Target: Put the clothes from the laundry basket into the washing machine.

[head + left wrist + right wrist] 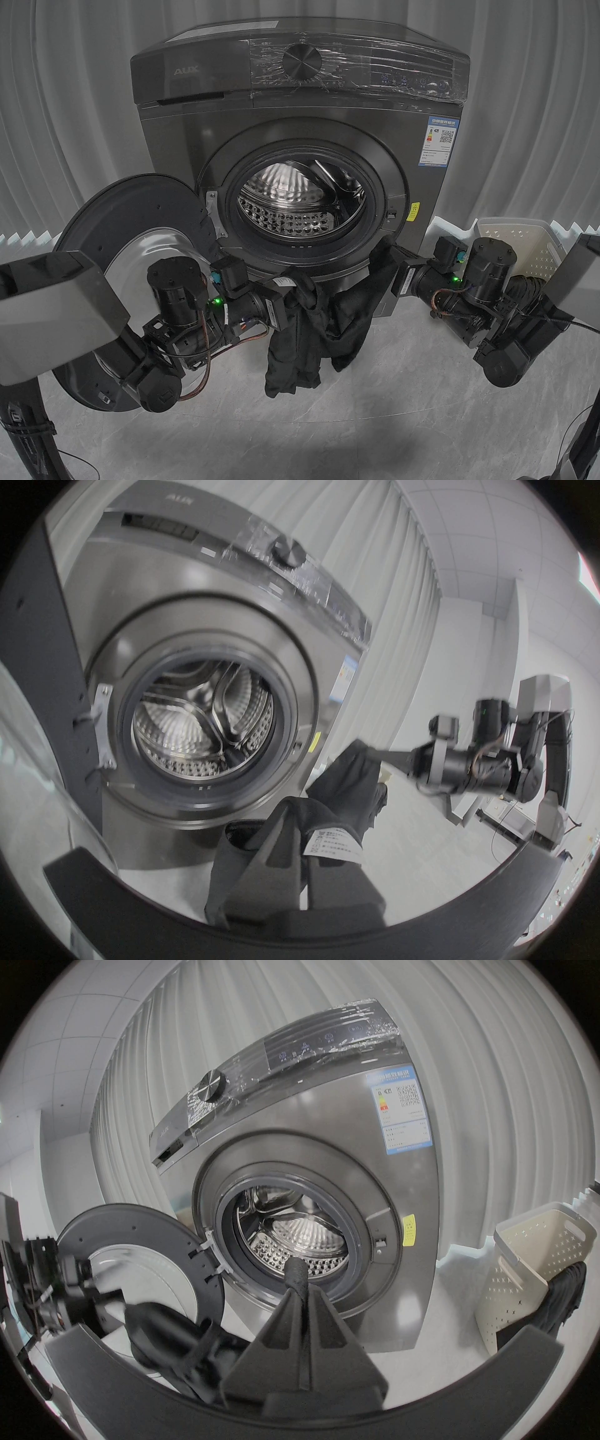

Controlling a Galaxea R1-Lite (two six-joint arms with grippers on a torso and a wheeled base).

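Observation:
A black garment (325,325) hangs in front of the washing machine (300,119), just below its round opening, stretched between both grippers. My left gripper (292,292) is shut on its left part, where a white label (334,844) shows beside the left gripper (303,845). Shut on the garment's right corner is my right gripper (389,261); a tuft of black cloth (296,1275) sticks up above the right gripper (304,1310). The steel drum (300,194) shows no clothes. The cream laundry basket (525,244) stands to the machine's right, a dark garment (562,1297) draped over its rim.
The machine's round door (137,219) is swung wide open to the left, close to my left arm. Grey curtains hang behind the machine. The grey floor (387,400) in front lies below the hanging garment.

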